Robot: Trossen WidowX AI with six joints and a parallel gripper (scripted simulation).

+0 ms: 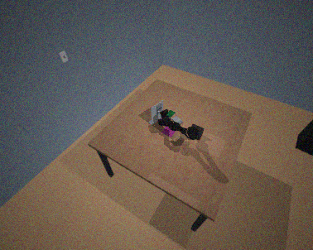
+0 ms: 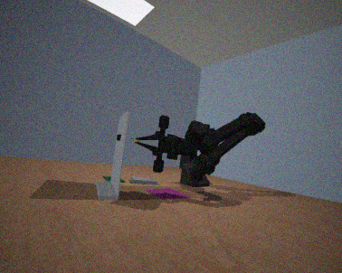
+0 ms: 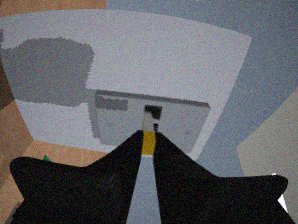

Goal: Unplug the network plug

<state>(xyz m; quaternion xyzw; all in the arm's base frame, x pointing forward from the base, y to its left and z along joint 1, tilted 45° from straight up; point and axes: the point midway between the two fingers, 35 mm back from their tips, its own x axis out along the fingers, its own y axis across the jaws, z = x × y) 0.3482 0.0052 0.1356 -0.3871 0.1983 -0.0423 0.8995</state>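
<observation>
The upright light grey panel (image 1: 153, 116) (image 2: 120, 158) (image 3: 165, 60) stands on the table. Its socket (image 3: 155, 109) shows as a dark opening in the wrist view. My gripper (image 2: 136, 140) (image 3: 148, 136) is shut on the plug (image 3: 149, 139), a small pale piece with a yellow part between the fingertips. In the exterior view a narrow gap shows between the fingertips and the panel, and the plug's front appears outside the socket, level with it. A magenta square (image 1: 169, 132) (image 2: 167, 193) lies on the table below the arm. The plug's tab is too small to make out.
A green patch (image 1: 171, 113) (image 2: 113, 179) and a flat light grey block (image 1: 177, 120) (image 2: 144, 181) lie on the table (image 1: 127, 141) (image 2: 170, 235) beyond the magenta square in the exterior view. The panel's foot (image 2: 106, 191) rests behind the panel.
</observation>
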